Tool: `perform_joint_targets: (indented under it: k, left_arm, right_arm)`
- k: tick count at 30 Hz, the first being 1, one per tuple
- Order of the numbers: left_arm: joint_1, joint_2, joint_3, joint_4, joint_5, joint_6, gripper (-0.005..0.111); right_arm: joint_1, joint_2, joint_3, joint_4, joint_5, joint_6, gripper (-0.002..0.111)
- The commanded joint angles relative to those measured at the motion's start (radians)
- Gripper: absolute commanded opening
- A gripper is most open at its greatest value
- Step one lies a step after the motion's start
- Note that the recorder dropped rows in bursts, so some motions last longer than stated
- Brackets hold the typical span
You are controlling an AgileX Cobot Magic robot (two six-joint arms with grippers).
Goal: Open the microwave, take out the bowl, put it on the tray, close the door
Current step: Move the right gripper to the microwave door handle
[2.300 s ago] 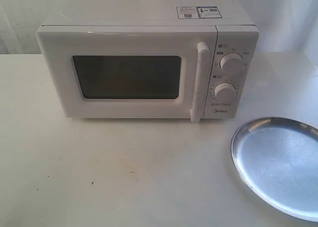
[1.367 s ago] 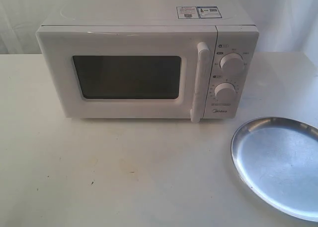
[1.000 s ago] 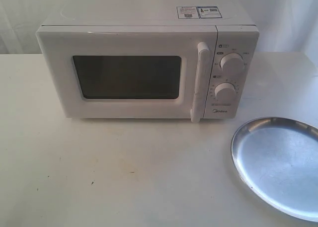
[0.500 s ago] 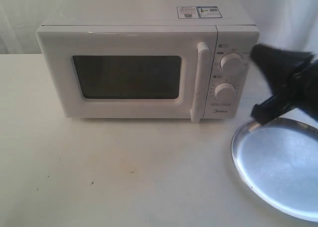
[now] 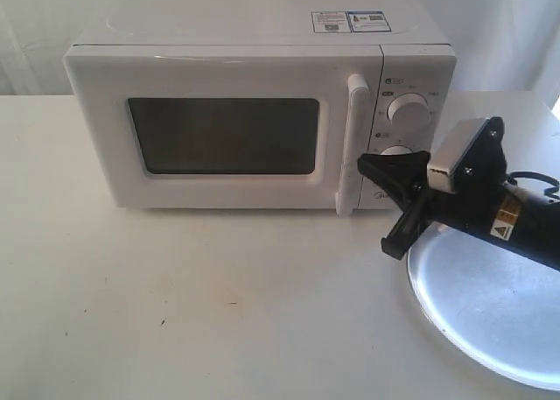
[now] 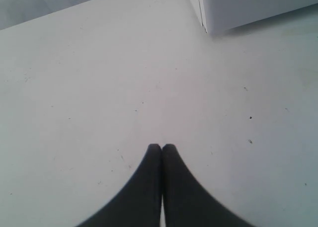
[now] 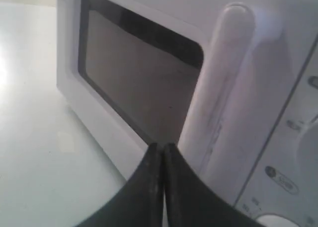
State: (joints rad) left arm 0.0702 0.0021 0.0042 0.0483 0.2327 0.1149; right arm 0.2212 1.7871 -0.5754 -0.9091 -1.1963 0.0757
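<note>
Presently the opening step, not yet begun: left gripper [image 6: 161, 148] clenched, empty, over the table [image 6: 99, 88]; microwave [image 5: 262, 28] central, door [image 5: 219, 76] closed, bowl unseen. Right gripper [image 7: 160, 150], clenched and empty, sits just beside the handle [image 5: 353, 120] and likely must release to hook it; tray [image 5: 490, 312] lies at right.

table [image 5: 219, 269]: white (few dark specks) | backdrop [image 5: 35, 32]: pale, folded cloth behind table
</note>
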Motion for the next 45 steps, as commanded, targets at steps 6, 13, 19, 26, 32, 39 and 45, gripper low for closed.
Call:
perform_joint_targets:
  k: [6,13,19,26,32,39,45]
  left_arm:
    - [-0.001,-0.002,-0.004,-0.004,0.0,-0.006,0.0]
    - [-0.001,-0.002,-0.004,-0.004,0.0,-0.006,0.0]
    - [-0.001,-0.002,-0.004,-0.004,0.0,-0.006,0.0]
    - [-0.001,-0.002,-0.004,-0.004,0.0,-0.006,0.0]
    - [-0.001,-0.002,-0.004,-0.004,0.0,-0.006,0.0]
    - [-0.001,-0.002,-0.004,-0.004,0.0,-0.006,0.0]
    - [-0.001,-0.002,-0.004,-0.004,0.0,-0.006,0.0]
  right_arm:
    - [-0.043,0.067,-0.183,-0.413,-0.025,0.193,0.0]
    - [-0.197,0.07,-0.252,-0.61,-0.025,0.355,0.0]
    - [-0.188,0.08,-0.252,-0.451,-0.025,0.351,0.0]
    - [-0.088,0.092,-0.252,-0.274,0.089,0.226,0.0]
    - [-0.044,0.133,-0.252,-0.224,0.038,0.189,0.016]
    - [-0.042,0.141,-0.252,-0.224,0.056,0.263,0.061]
    - [-0.042,0.137,-0.252,-0.322,0.127,0.294,0.067]
